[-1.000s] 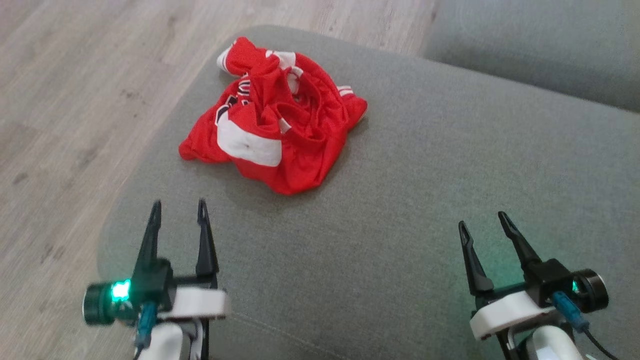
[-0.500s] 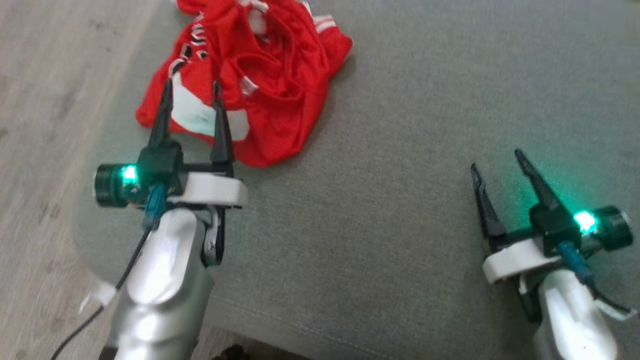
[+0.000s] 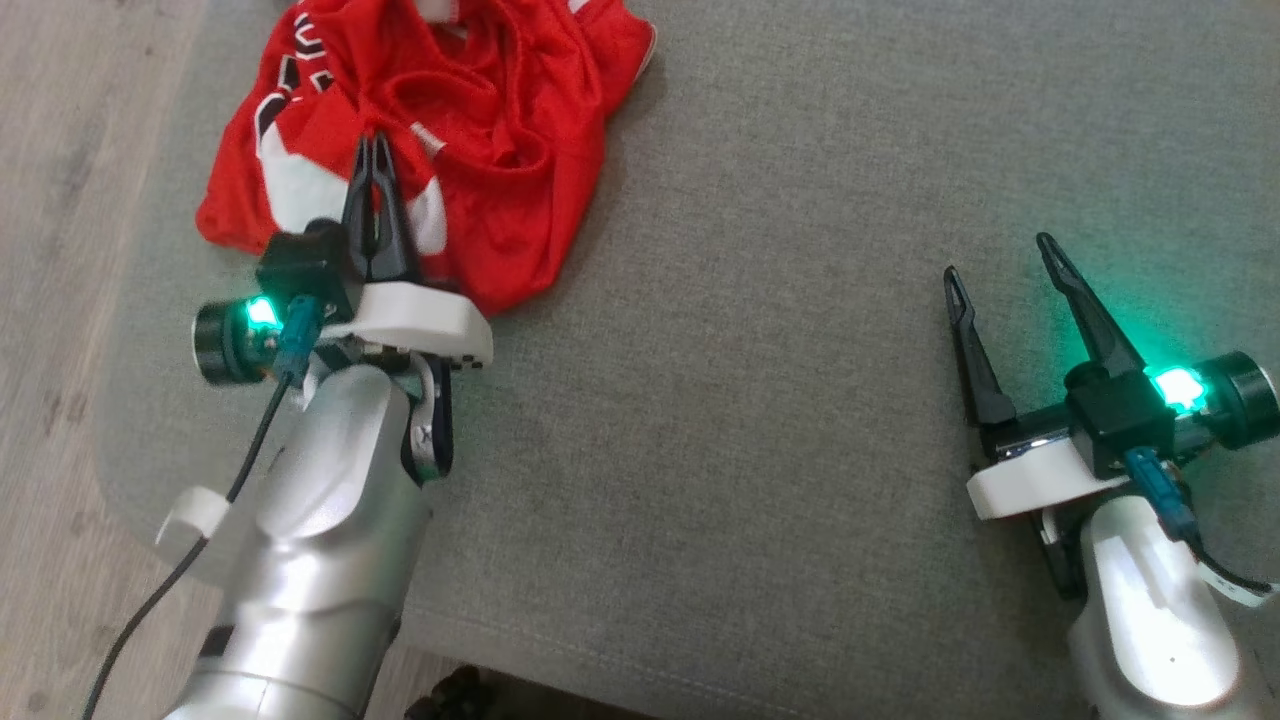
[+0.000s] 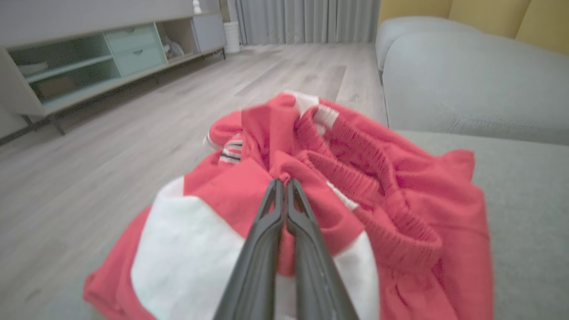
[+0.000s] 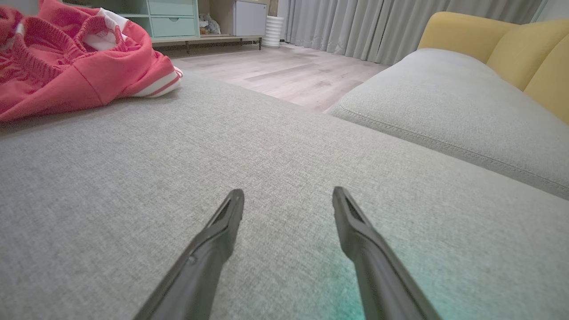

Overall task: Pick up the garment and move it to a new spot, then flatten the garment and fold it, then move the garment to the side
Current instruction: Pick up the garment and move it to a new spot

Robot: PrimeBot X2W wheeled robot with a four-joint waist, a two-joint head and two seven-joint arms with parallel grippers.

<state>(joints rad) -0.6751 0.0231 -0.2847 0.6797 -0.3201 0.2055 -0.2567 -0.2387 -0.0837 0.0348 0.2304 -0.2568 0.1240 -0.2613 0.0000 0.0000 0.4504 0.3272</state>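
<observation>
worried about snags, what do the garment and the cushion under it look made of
Garment: likely synthetic knit, matte red with white panels; it crumples softly and has a gathered elastic waistband. Cushion: seemingly woven upholstery, matte grey, coarse flecked texture.

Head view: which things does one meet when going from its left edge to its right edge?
Wooden floor → red garment → grey cushion → right gripper. The left gripper lies over the garment, so it has no place of its own in the order.
</observation>
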